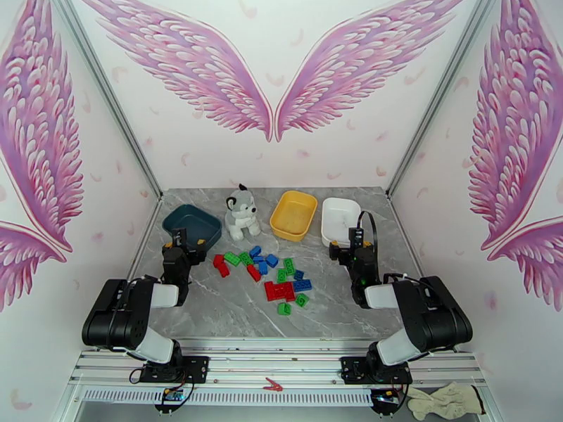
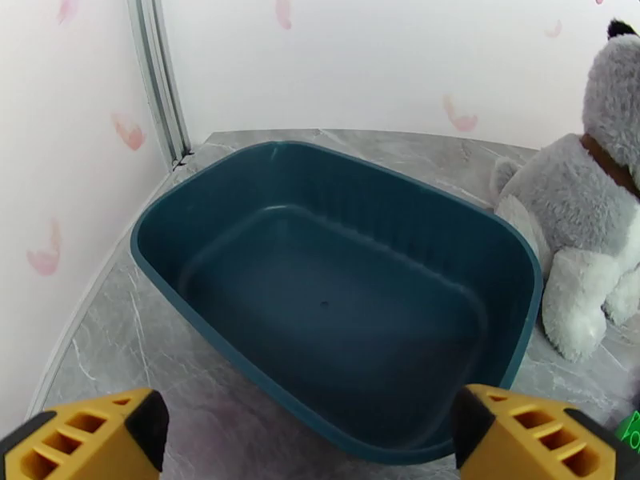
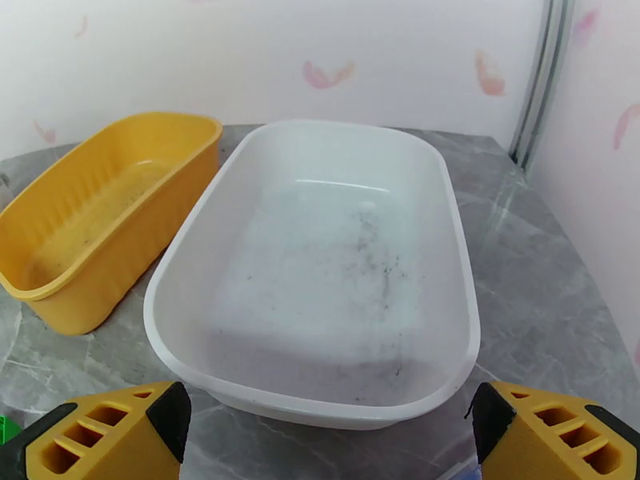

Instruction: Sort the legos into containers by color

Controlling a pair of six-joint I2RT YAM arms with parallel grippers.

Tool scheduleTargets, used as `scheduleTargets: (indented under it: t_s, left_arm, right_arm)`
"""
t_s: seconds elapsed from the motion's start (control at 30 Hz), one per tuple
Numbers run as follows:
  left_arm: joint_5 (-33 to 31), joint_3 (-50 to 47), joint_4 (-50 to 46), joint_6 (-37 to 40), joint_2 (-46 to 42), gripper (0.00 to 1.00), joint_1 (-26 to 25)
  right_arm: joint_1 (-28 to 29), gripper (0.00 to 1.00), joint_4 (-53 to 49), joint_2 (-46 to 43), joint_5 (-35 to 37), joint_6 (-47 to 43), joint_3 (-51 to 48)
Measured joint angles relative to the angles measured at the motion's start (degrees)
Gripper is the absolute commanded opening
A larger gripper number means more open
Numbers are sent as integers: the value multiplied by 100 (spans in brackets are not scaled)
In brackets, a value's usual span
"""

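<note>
Several red, green and blue legos [image 1: 264, 272] lie scattered in the middle of the table. At the back stand three containers, all with nothing in them: a dark teal tray [image 1: 191, 223], a yellow tray [image 1: 294, 214] and a white tray [image 1: 340, 218]. My left gripper [image 1: 184, 240] is open at the near edge of the teal tray [image 2: 320, 150], its yellow fingers [image 2: 88, 438] wide apart and holding nothing. My right gripper [image 1: 352, 240] is open at the near edge of the white tray [image 3: 320, 130], with the yellow tray [image 3: 120, 134] to its left.
A grey-and-white plush dog [image 1: 241, 212] sits between the teal and yellow trays, close to the teal tray's right side [image 2: 592, 226]. Metal frame posts and walls close in the table at the back corners. A pair of gloves [image 1: 440, 401] lies off the table's front right.
</note>
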Motion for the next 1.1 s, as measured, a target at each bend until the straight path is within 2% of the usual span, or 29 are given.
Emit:
scheduleTargets:
  t_s: [1.1]
  left_arm:
    - [201, 28, -66, 11, 0, 99, 87]
  right_arm:
    - [-37, 99, -4, 0, -42, 2, 9]
